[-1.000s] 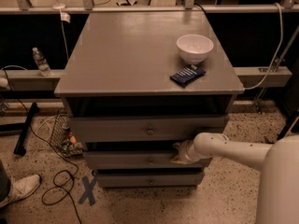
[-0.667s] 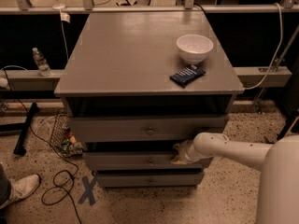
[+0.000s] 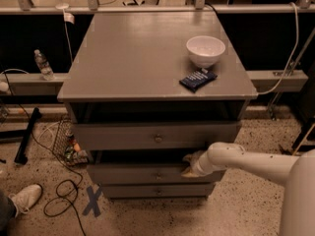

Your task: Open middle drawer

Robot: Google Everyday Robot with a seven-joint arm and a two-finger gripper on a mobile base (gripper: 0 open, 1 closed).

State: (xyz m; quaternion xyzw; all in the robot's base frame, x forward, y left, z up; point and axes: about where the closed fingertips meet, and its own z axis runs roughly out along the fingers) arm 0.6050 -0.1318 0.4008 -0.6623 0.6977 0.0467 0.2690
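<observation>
Arm [image 3: 256,162]: reaches in from the lower right of the frame
Gripper [image 3: 190,163]: at the top edge of the middle drawer [image 3: 133,175], right of its knob; spread or closed, cannot tell
Middle drawer: lower centre, between top drawer [image 3: 123,135] and bottom drawer [image 3: 142,191], dark gap above it
Change: front sits slightly lower in frame than a second ago, gripper with it
Meaning: pull seems under way, drawer barely out
Cabinet top [image 3: 133,53]: bowl [image 3: 205,50] and blue packet [image 3: 198,79], upper right, unmoved
</observation>
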